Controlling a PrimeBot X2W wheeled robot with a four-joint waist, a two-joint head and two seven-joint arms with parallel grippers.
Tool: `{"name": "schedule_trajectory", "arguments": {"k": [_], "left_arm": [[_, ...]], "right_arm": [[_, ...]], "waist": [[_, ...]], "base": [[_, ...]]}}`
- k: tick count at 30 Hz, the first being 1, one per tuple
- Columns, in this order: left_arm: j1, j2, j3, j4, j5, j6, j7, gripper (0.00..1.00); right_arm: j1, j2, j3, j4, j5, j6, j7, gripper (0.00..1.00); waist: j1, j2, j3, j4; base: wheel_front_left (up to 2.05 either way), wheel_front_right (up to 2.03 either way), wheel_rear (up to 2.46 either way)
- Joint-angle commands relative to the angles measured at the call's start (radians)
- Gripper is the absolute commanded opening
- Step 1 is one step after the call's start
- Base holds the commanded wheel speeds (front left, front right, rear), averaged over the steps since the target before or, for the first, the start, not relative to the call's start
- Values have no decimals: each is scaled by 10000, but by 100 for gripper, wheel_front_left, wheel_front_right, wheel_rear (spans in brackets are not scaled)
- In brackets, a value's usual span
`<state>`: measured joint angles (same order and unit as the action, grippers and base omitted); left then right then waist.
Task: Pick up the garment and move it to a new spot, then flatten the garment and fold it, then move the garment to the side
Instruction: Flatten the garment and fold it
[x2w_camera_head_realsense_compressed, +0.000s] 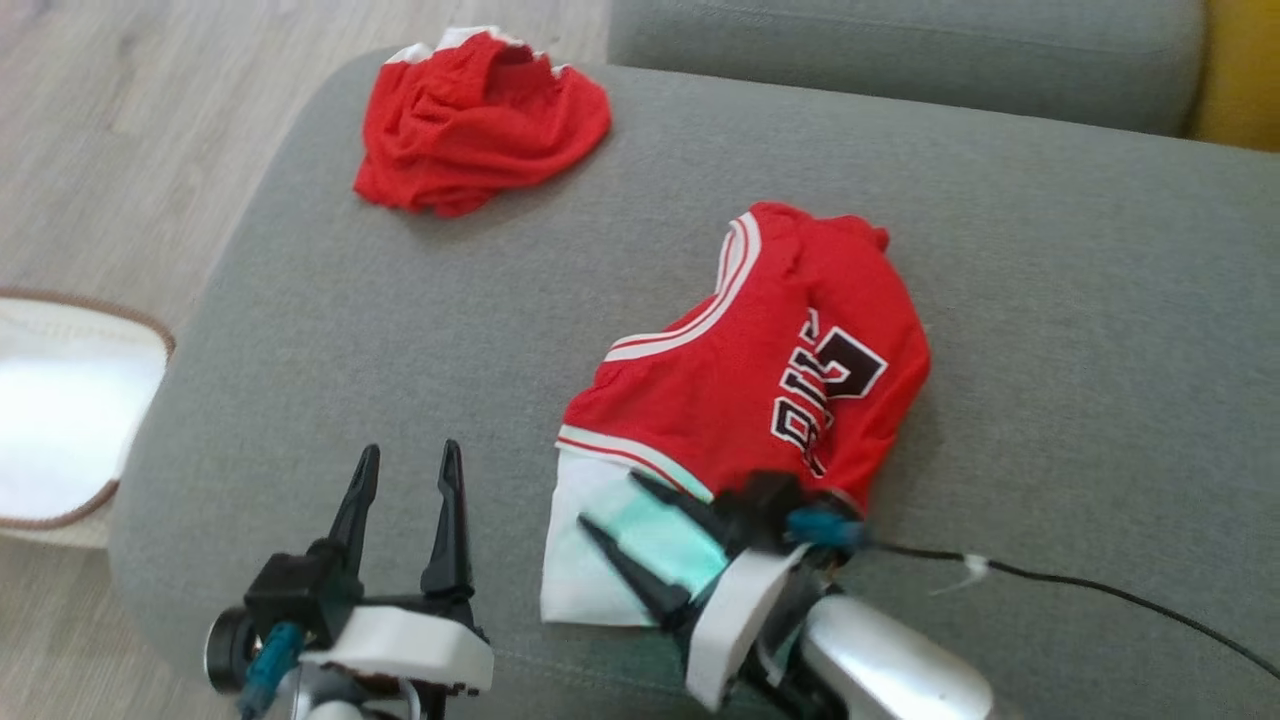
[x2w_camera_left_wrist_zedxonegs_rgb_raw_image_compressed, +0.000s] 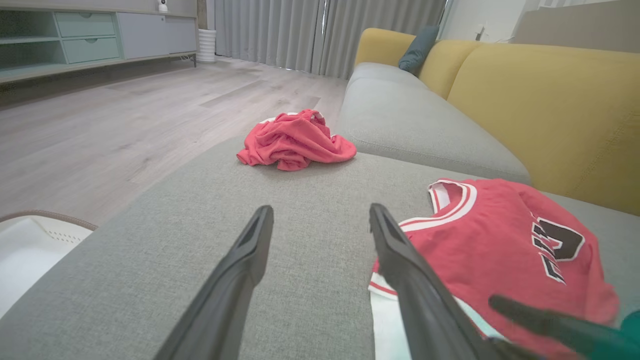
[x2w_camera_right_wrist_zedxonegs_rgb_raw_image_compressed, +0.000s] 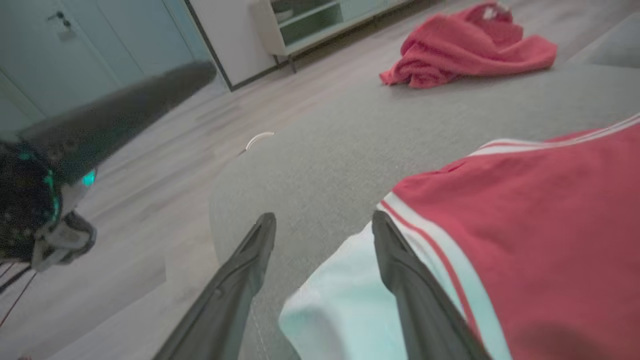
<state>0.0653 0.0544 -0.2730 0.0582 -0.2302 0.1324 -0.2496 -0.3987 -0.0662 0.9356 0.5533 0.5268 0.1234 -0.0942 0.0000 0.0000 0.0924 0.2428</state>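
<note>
Jersey (x2w_camera_head_realsense_compressed: 750, 400): red, white-striped, crumpled on woven grey sofa (x2w_camera_head_realsense_compressed: 400, 300). Right end effector (x2w_camera_head_realsense_compressed: 606, 497) spread apart over its blurred white edge; left end effector (x2w_camera_head_realsense_compressed: 411, 446) spread apart, empty.

Jersey sleeve (x2w_camera_head_realsense_compressed: 578, 585) (white part) partly under the blurred right gripper (x2w_camera_head_realsense_compressed: 607, 498)

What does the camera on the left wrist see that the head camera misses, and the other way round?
Left wrist view: grey curtains, a cabinet and a dark cushion. Head view: a black cable trailing over the grey sofa seat. Both: the numbered red jersey, the crumpled red garment and that seat.
</note>
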Motion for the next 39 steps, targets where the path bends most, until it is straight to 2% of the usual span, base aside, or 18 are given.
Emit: {"name": "schedule_trajectory", "arguments": {"k": [1,4,5,8,13,17,23,29,30,31,33,34,39], "left_arm": [[-56,-41,392,-316,92,29,-122,100],[22,-41,388,-284,113,6,-122,100],[22,-41,388,-284,113,6,-122,100],[74,-41,361,-280,128,-12,-122,100],[76,-41,287,-308,140,-44,-122,100],[-6,-41,198,-312,129,-73,-122,100],[-141,-41,137,-278,102,-76,-122,100],[-218,-41,157,-277,85,-61,-122,100],[-220,-41,163,-281,83,-55,-122,100],[-222,-41,171,-286,82,-48,-122,100],[-224,-41,197,-293,80,-38,-122,100],[-224,-41,215,-299,78,-27,-122,100],[-224,-41,251,-309,77,5,-122,100]], "right_arm": [[-110,160,-451,-425,11,73,-392,100],[-157,160,-1475,-541,-201,73,-759,100],[-157,160,-1475,-541,-201,73,-759,100],[-263,160,-2848,-386,-671,73,-842,100],[-666,139,-5042,450,-1843,73,-532,100],[-1212,-8,-6345,1379,-2554,73,-160,100],[-1900,-113,-7339,2974,-2905,73,394,100],[-2262,-76,-7665,4399,-2492,73,1004,100],[-2308,-60,-7675,4579,-2381,73,1103,96],[-2350,-41,-7669,4711,-2260,73,1160,74],[-2422,-3,-7600,4867,-2000,73,1209,18],[-2461,12,-7549,4891,-1888,73,1169,0],[-2689,-101,-7420,4891,-1600,73,633,0]], "waist": [[0,0,-145,-217],[0,0,-268,-401],[0,0,-268,-401],[0,0,-332,-512],[0,0,-265,-497],[0,0,-82,-288],[0,0,150,136],[0,0,313,404],[0,0,331,419],[0,0,347,426],[0,0,369,413],[0,0,379,383],[0,0,353,108]], "base": [[0,0,0],[0,0,0],[0,0,0],[0,0,0],[0,0,0],[0,0,0],[0,0,0],[0,0,0],[0,0,0],[0,0,0],[0,0,0],[0,0,0],[0,0,0]]}}
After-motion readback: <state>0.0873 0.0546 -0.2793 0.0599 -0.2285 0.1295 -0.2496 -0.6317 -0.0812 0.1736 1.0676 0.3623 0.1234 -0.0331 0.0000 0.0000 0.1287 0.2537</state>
